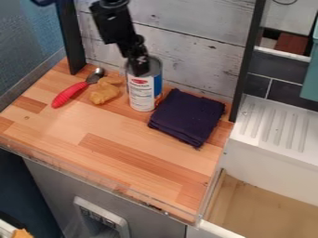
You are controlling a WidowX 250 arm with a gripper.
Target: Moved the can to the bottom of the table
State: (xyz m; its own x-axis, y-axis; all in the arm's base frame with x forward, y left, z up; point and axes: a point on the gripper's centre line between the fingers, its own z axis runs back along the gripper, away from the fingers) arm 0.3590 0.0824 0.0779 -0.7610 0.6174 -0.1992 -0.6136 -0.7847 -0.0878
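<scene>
Grey front panel: holds a white-framed unit (102, 218), below the counter (124, 135) and well nearer the camera than the gripper (140, 69).
White basin: wood-coloured bottom, nearer than the gripper, toward the view's right (273, 167).
Counter surface: wooden strips, spreading beneath the gripper and out toward the camera.
Dark cloth: folded (186, 118), to the view's right of the gripper and nearer, just beside the can (142, 95).
Red-handled utensil: metal head (69, 94), view's left of the gripper.
Yellow-brown lump: between utensil and can (104, 93).
Can position: upright, right under the gripper, near the back of the counter.
Gripper state: pointing down at the can's top; whether spread or pinching, cannot tell.
Plank wall: whitewashed, behind the gripper (186, 51).
</scene>
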